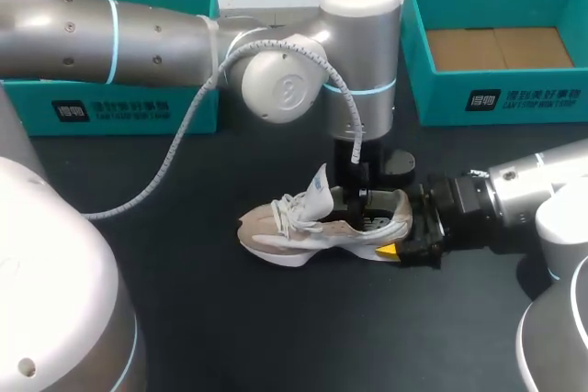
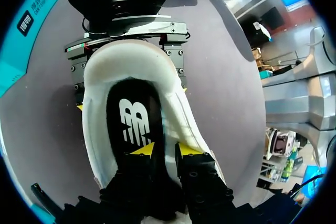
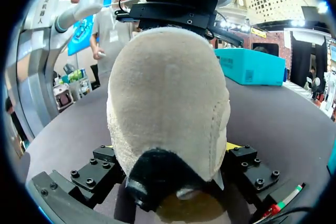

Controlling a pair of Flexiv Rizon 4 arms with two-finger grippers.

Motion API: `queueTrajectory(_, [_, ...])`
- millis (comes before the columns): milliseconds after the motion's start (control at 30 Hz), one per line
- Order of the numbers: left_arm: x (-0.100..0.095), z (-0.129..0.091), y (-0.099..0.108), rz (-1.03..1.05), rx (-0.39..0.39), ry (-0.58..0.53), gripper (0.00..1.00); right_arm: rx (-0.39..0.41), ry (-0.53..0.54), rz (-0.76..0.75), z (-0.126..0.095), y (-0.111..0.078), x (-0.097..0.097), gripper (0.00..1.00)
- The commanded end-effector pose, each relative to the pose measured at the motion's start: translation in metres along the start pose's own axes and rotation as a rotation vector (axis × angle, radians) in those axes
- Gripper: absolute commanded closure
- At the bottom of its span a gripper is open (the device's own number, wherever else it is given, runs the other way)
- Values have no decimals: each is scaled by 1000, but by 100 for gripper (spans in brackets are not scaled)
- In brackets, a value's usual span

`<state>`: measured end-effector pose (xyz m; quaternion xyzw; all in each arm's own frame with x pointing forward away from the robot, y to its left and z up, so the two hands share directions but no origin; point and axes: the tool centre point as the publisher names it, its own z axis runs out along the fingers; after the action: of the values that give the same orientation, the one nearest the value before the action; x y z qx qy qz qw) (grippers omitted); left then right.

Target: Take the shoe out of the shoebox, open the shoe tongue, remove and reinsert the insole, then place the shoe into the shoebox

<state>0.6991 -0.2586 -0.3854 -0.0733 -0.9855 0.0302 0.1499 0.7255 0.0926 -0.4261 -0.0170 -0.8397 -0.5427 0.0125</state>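
A beige and white shoe [image 1: 303, 227] lies on its sole in the middle of the black table, toe to the left and tongue pulled up. My right gripper [image 1: 393, 225] comes in from the right; its fingers press on both sides of the heel [image 3: 168, 93]. From above, my left gripper [image 1: 366, 201] dips into the shoe's opening. In the left wrist view its yellow tips [image 2: 165, 149] stand slightly apart over the black insole [image 2: 131, 124], one on the insole and one by the white lining [image 2: 100, 103]. Nothing is pinched between them.
An open teal shoebox [image 1: 418, 52] with a brown cardboard bottom stands at the back right. Another teal box [image 1: 119, 107] sits at the back left under my left arm. Bare black table lies in front of the shoe.
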Motion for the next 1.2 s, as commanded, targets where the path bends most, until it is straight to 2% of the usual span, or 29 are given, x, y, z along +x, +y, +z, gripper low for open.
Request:
queueTrajectory(33, [0,8,2,-1,18,-26,66,1,0,1,2,-4,-1,100])
queueTrajectory(133, [-4,15,3,7,44,-71,55,1,0,1,2,-4,-1,100])
queueTrajectory(200, [-4,17,4,20,67,-46,54,1,0,1,2,-4,-1,100])
queueTrajectory(267, [-6,21,5,20,86,-95,54,1,0,1,2,-4,-1,100])
queueTrajectory(333, [-10,25,5,14,103,-147,57,1,0,1,2,-4,-1,100])
queueTrajectory(433, [-15,31,6,6,98,-178,67,1,0,1,2,-4,-1,100])
queueTrajectory(533, [-20,35,6,4,88,-209,87,1,0,1,2,-4,-1,100])
queueTrajectory(567, [-22,35,7,3,86,-208,98,1,0,1,2,-4,-1,100])
queueTrajectory(767, [-25,27,9,0,60,-214,100,1,0,1,2,-4,-1,100])
queueTrajectory(900, [-21,9,11,13,37,-125,100,1,0,1,2,-4,-1,100])
queueTrajectory(1200, [-12,-20,16,37,61,-65,100,1,0,1,2,-4,-1,100])
